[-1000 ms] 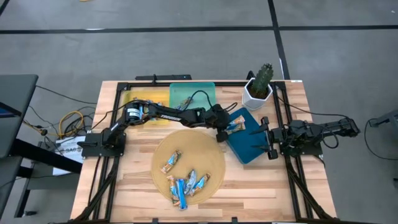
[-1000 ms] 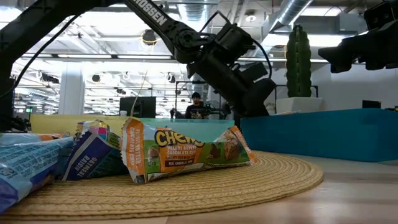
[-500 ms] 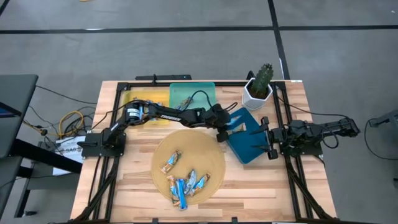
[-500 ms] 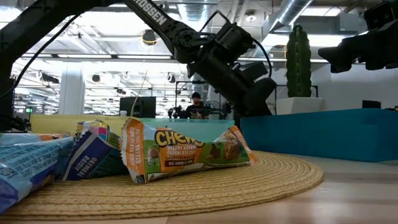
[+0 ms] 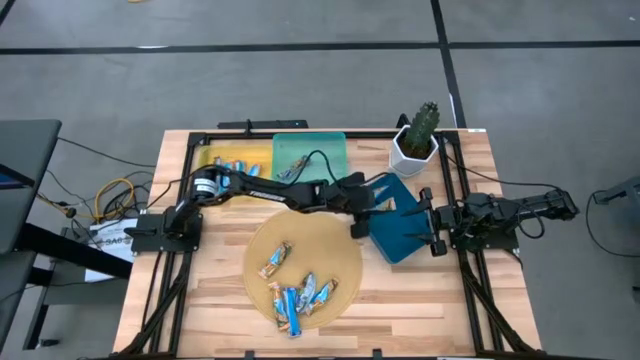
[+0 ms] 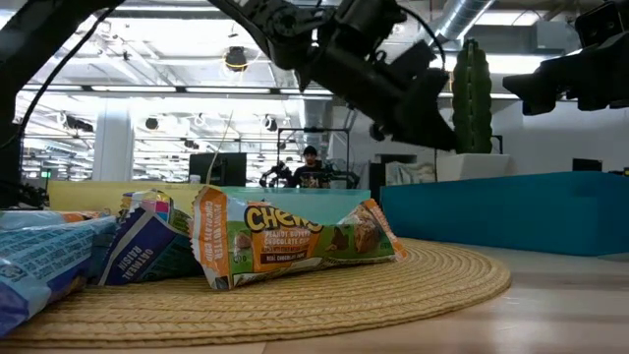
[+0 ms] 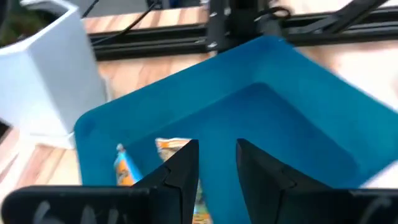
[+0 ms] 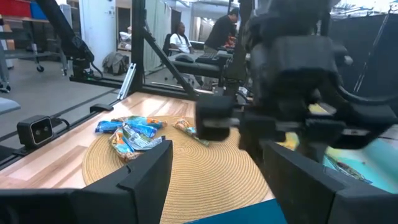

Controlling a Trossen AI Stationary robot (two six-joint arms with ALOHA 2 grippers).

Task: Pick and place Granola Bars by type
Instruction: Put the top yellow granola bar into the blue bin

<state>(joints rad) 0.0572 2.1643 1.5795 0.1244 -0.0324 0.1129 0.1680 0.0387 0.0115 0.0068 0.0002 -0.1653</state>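
Note:
Several Granola Bars (image 5: 296,288) lie on a round woven mat (image 5: 335,250); blue ones lie nearest in the low view. Two more bars (image 7: 169,149) lie flat in the dark blue tray (image 5: 402,238). My left gripper (image 7: 217,163) hovers open above that tray's left part (image 5: 368,208), with nothing between its fingers. It also shows high up in the low view (image 6: 432,123). My right gripper (image 5: 432,226) waits open at the tray's right side, its fingers wide apart (image 8: 230,180).
A yellow tray (image 5: 232,160) and a teal tray (image 5: 312,152), each with bars in it, stand at the far edge. A white pot with a cactus (image 5: 416,140) stands just behind the blue tray. Bare wood lies near the front edge.
My left gripper has risen from the dark blue tray and shifted a little toward the table's right edge, tipping less steeply down. The bar that was at its fingertips now lies in the tray.

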